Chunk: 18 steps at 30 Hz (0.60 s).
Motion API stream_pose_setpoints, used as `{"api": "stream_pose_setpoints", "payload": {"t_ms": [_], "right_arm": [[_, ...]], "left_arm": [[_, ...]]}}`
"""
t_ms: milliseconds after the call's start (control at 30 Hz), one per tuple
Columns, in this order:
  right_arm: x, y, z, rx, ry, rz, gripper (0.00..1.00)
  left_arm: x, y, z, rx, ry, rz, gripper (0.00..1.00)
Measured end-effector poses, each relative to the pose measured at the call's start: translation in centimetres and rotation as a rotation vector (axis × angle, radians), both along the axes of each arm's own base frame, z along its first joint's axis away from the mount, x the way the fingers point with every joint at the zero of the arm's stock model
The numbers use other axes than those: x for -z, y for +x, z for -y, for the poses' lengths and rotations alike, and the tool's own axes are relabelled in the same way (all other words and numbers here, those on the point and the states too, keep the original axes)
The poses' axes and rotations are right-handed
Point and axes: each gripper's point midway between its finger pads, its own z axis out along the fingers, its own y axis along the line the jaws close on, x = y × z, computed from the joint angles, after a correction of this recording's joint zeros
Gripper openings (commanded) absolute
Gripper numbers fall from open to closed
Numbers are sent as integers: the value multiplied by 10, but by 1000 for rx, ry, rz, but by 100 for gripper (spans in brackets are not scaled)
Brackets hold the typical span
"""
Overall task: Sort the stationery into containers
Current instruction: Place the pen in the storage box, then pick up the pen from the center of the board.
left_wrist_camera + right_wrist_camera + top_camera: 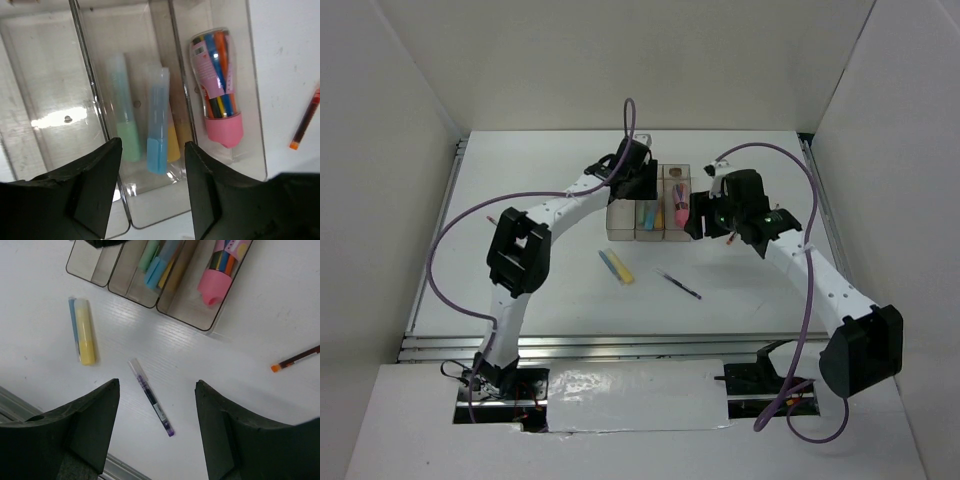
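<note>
The three joined clear containers (pixel 620 224) stand at the table's middle back. The left bin (pixel 45 100) is empty. The middle bin holds a green (pixel 125 125), a blue (pixel 159 135) and yellow markers (pixel 173 145). The right bin holds a clear, pink-capped bottle of coloured pens. A yellow marker (pixel 86 332) with a thin blue pen (pixel 73 325) beside it, a dark purple pen (pixel 151 397) and a thin red pen (pixel 297 360) lie on the table. My left gripper (pixel 153 142) is open and empty above the bins. My right gripper (pixel 157 382) is open and empty, high up at the bins' right side.
White walls close in the table on the left, back and right. A metal rail (pixel 560 345) runs along the near edge. The red pen also shows right of the bins in the left wrist view (pixel 306 120). Purple cables loop over both arms.
</note>
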Motion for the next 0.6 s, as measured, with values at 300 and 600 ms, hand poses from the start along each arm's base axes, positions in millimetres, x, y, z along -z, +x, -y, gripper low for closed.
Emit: {"api": "stream_pose_setpoints", "payload": {"t_ms": [300,600], "right_arm": [[17,-9,-72,-196,-36,-49,38],[95,-13,-161,-351,-187,-194,38]], "left_arm": [[-163,-2,-81,-78,-87,267,61],[-223,-71,-241,-322,-37,396,79]]}}
